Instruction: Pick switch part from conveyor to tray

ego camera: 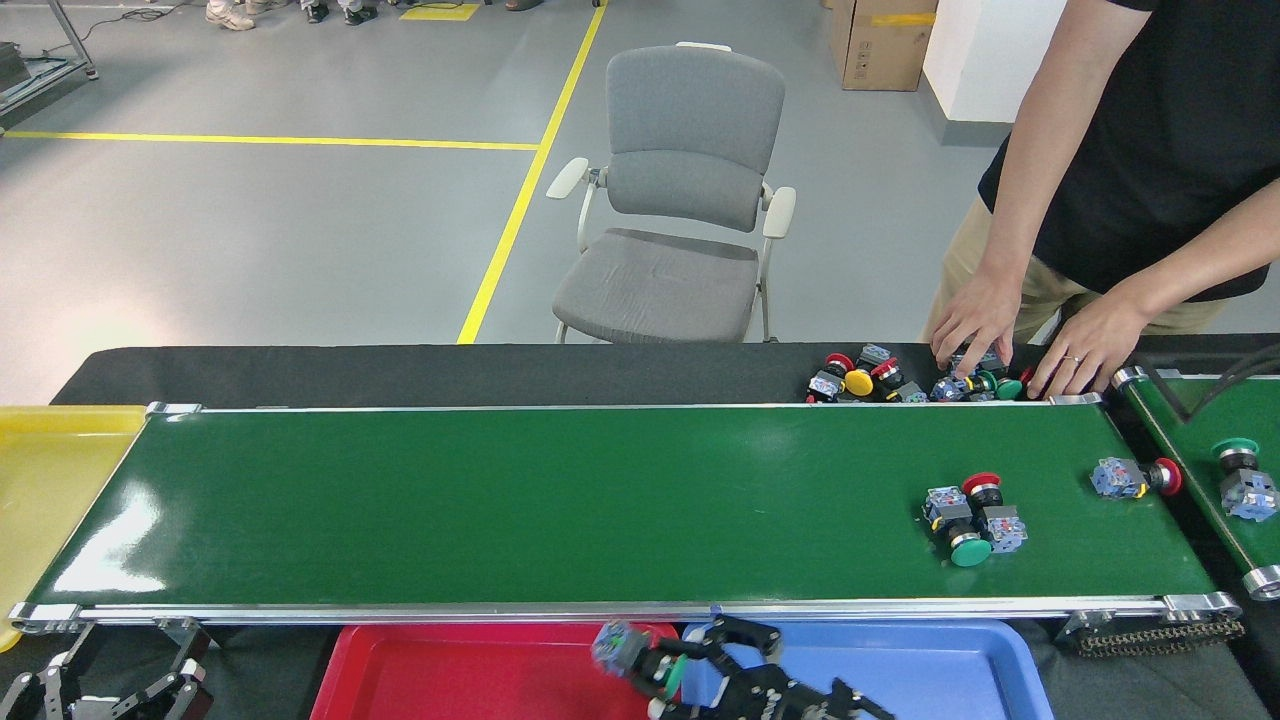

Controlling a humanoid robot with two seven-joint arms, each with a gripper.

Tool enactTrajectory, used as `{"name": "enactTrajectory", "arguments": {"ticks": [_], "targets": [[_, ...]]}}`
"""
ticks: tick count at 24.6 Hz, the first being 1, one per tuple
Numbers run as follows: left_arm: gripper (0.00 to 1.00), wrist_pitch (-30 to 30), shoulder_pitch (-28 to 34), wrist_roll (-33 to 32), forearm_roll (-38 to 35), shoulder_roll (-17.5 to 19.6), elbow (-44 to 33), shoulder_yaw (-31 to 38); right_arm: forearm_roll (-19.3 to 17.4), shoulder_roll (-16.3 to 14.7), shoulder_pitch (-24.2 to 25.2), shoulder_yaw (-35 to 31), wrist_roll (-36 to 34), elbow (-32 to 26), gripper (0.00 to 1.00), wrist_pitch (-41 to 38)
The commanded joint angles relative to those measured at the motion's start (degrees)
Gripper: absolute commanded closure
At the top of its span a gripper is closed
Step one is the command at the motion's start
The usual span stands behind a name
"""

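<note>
The conveyor (500, 500) is a long glossy dark-green belt with silver rails. My right gripper (668, 668) hangs below its near rail, over the seam between the red tray (480, 670) and the blue tray (950, 670). It is shut on a switch part (618, 648) with a grey-blue body and a green cap. A red-capped part (985, 488) and a green-capped part (968, 547) lie together on the belt's right side. Another red-capped part (1135, 478) lies near the belt's right end. My left gripper (100, 690) sits open at the bottom left corner, holding nothing.
A person's hands (975, 320) reach into a pile of switch parts (880, 380) on the black table behind the belt. A smaller green belt (1190, 420) at the right carries a green-capped part (1240, 475). A yellow tray (40, 480) is at the left end, a grey chair (680, 200) beyond.
</note>
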Motion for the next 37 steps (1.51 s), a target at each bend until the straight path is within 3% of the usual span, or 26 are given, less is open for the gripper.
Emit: {"name": "enactTrajectory", "arguments": {"ticks": [1,6,8,11,13,15,18,21,25,28,37], "targets": [[0.0,0.4,-0.58,0.14,-0.05,1.51,-0.69,0.16,0.04,1.32,-1.69,0.49,-0.46,1.21,0.0,-0.38],[0.0,0.48,-0.31,0.23,-0.32,1.78,-0.61,0.69,-0.84,0.88,-1.26,-1.7,-0.46,-0.81,0.0,-0.21],[0.0,0.57,0.13,0.23,-0.23,1.6,-0.52,1.04,-1.54,-0.53,0.24,-9.35,-0.37,-4.33,0.0,-0.03],[0.0,0.57,0.48,0.32,-0.23,1.6,-0.52,1.83,-3.39,1.58,8.41,-27.46,-2.13,-10.74,0.01,1.73],[0.0,0.57,0.92,0.23,-0.23,1.6,-0.52,2.18,-4.09,7.12,11.84,-37.12,-4.59,-11.01,0.01,8.93],[0.0,0.48,0.92,0.23,-0.23,1.6,-0.6,2.18,-4.0,7.39,13.42,-41.96,-7.31,-9.95,0.01,21.14],[0.0,0.48,1.01,0.23,-0.23,1.51,-0.52,2.18,-4.09,6.42,16.5,-41.78,-12.94,-9.78,0.0,29.94],[0.0,0.48,1.01,0.23,-0.23,1.6,-0.61,2.1,-4.0,6.42,16.85,-41.26,-12.76,-9.69,0.0,30.47],[0.0,0.4,0.92,0.23,-0.23,1.95,-0.52,1.83,-1.54,5.98,16.15,-33.7,-9.16,-9.51,0.0,31.61],[0.0,0.31,0.48,0.23,-0.32,1.95,-0.61,1.48,2.86,6.07,14.04,-29.83,-6.7,-8.63,0.0,33.37],[0.0,0.31,-0.23,0.23,-0.67,1.95,-0.52,1.39,3.21,6.24,3.49,-21.3,-1.43,0.68,0.0,37.06]]}}
